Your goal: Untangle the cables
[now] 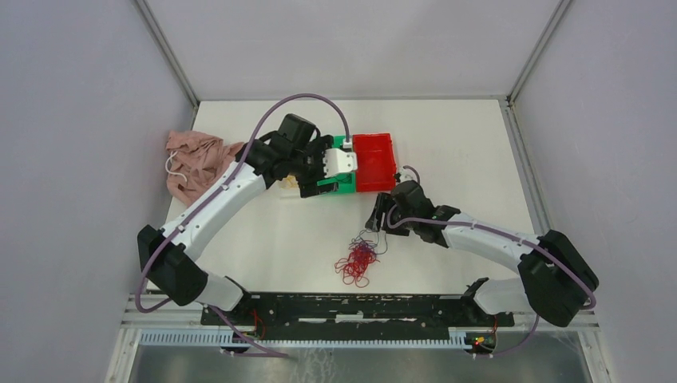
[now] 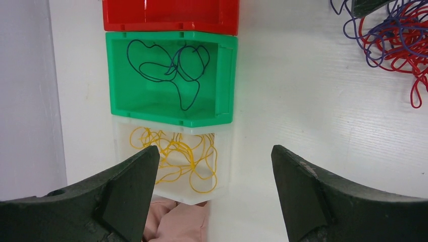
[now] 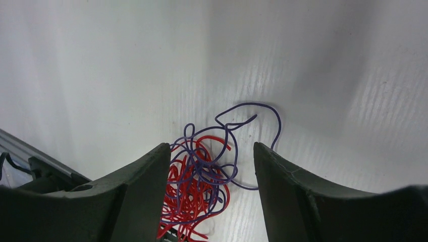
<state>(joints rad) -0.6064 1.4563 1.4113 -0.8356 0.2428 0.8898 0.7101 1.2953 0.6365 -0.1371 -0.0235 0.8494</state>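
- My right end effector (image 3: pixel 212 151) hangs released over the red-and-purple cables (image 3: pixel 199 186), a tangle on the worktop (image 3: pixel 101 75) well apart from the green bin (image 2: pixel 224 75).
- My left end effector (image 2: pixel 213 151), released too, faces the green bin holding a dark cable (image 2: pixel 166 65).

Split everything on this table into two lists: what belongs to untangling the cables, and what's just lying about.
Belongs to the job:
red and purple cable tangle on the table
dark cable in the green bin
yellow cables in the clear bin
red bin, probably for the red ones

Just lying about:
pink cloth, beside the clear bin
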